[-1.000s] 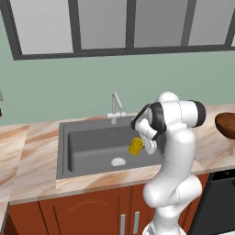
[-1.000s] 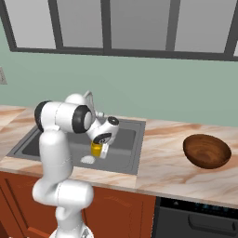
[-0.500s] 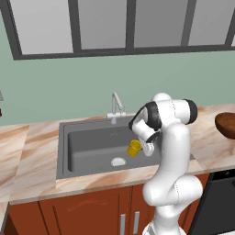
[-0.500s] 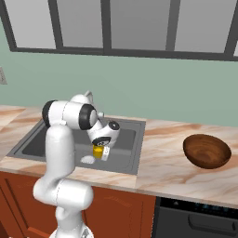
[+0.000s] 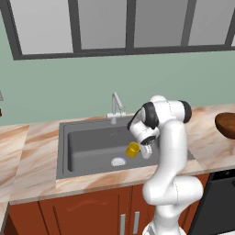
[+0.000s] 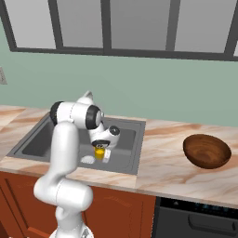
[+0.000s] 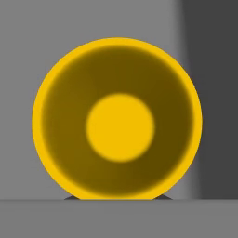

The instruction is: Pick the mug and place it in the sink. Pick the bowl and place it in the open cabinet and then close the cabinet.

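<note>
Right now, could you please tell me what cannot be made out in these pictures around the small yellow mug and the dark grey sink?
- Small bright yellow mug: its handle is not seen in the hand view; in the left base view the gripper covers part of it.
- Large dark grey sink: the white arm hides its middle in the right base view.
- Wide dark brown wooden bowl: cut off by the right edge of the left base view.
- Whether the mug touches the sink floor: cannot tell.

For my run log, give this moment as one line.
claw: shut on yellow mug | mug: inside sink | wooden bowl: on counter
</note>
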Tool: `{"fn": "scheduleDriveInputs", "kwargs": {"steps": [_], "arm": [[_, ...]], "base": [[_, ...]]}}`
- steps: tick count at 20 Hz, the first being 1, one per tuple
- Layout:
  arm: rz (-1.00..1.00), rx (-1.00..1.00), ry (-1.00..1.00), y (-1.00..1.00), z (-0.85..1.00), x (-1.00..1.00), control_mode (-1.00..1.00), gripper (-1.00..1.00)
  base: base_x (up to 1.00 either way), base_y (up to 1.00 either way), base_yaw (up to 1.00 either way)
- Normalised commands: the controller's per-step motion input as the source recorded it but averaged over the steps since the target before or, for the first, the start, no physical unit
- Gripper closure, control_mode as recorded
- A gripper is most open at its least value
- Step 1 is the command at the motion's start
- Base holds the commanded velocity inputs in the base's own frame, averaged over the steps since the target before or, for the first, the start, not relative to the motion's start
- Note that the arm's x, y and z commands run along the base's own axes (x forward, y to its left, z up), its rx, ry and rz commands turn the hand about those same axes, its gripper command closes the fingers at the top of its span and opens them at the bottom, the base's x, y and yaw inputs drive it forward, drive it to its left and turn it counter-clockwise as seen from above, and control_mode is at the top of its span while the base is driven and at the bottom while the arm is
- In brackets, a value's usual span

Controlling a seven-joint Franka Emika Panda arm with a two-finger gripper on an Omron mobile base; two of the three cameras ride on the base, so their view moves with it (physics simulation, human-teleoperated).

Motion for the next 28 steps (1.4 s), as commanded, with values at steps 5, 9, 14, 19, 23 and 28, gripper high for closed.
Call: {"fn": "scheduleDriveInputs", "kwargs": {"steps": [5,9,14,19,23,28], "arm": [[0.00,0.00,0.00,0.00,-0.27,0.35,-1.00,1.00],[0.00,0.00,0.00,0.00,-0.27,0.33,-1.00,1.00],[0.00,0.00,0.00,0.00,-0.22,0.19,-1.00,1.00],[0.00,0.00,0.00,0.00,-0.22,0.13,-1.00,1.00],[0.00,0.00,0.00,0.14,-0.21,0.04,-1.00,-1.00],[0.00,0.00,0.00,0.16,0.00,-0.16,-1.00,-1.00]], "base": [[0.00,0.00,0.00],[0.00,0.00,0.00],[0.00,0.00,0.00],[0.00,0.00,0.00],[0.00,0.00,0.00],[0.00,0.00,0.00]]}}
